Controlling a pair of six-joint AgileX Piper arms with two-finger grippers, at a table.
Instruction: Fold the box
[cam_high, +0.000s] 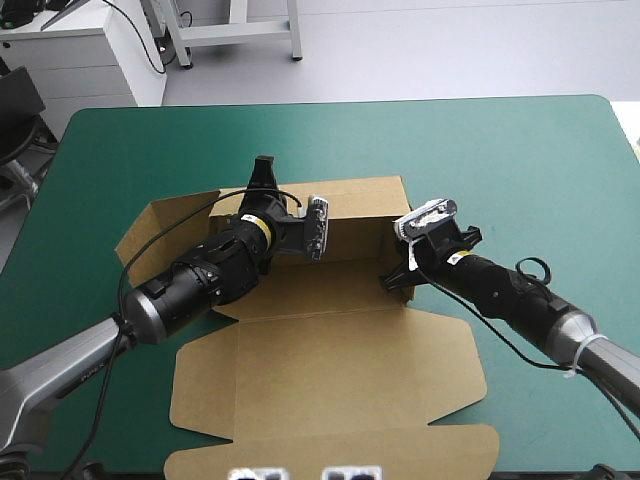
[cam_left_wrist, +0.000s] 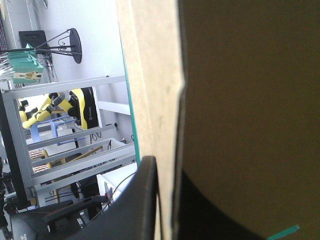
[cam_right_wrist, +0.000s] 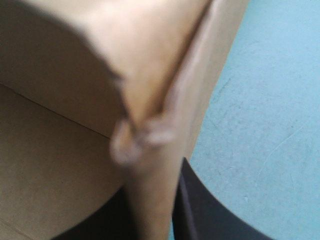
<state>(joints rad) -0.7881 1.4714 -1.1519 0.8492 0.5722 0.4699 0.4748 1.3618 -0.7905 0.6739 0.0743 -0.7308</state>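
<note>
The brown box (cam_high: 330, 345) lies at the table's middle, its far part raised into walls and its wide lid flat toward the near edge. My left gripper (cam_high: 263, 175) is at the far wall left of its middle. In the left wrist view its black fingers (cam_left_wrist: 145, 195) pinch the upright board (cam_left_wrist: 150, 75), one on each side. My right gripper (cam_high: 397, 280) is at the right wall. Its fingers (cam_right_wrist: 200, 210) clamp that wall (cam_right_wrist: 155, 100), with the box floor (cam_right_wrist: 50, 175) on one side and the table on the other.
The teal-green cover (cam_high: 540, 160) shows bare around the box, widest at the far side and the right. A side flap (cam_high: 145, 235) of the box spreads out to the left. The lid's front flap (cam_high: 330, 452) reaches the near edge.
</note>
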